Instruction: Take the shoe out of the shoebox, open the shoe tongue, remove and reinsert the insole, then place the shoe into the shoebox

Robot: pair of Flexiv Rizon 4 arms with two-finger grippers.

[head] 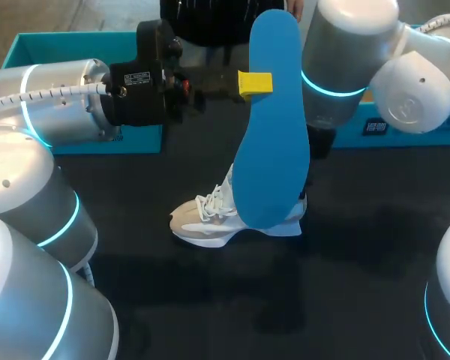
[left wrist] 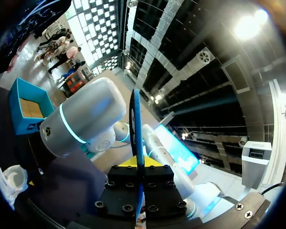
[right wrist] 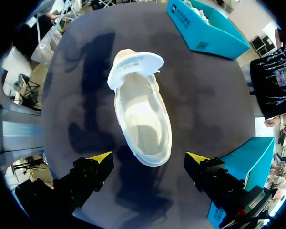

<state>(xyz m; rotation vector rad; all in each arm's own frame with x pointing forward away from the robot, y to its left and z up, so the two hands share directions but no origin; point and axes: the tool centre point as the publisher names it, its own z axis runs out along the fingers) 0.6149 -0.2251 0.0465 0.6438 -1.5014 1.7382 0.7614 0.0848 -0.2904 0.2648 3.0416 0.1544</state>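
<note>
The blue insole (head: 274, 112) stands on end, pinched in the left gripper (head: 255, 84), above the cream sneaker (head: 202, 221), which sits upright with its tongue open; a teal shoebox (head: 52, 41) lies behind.

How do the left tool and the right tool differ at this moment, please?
The left tool is shut on the blue insole; the right tool is open and holds nothing. The left tool holds the insole above the table; the right tool hovers over the white shoe. Both have yellow tips.
</note>
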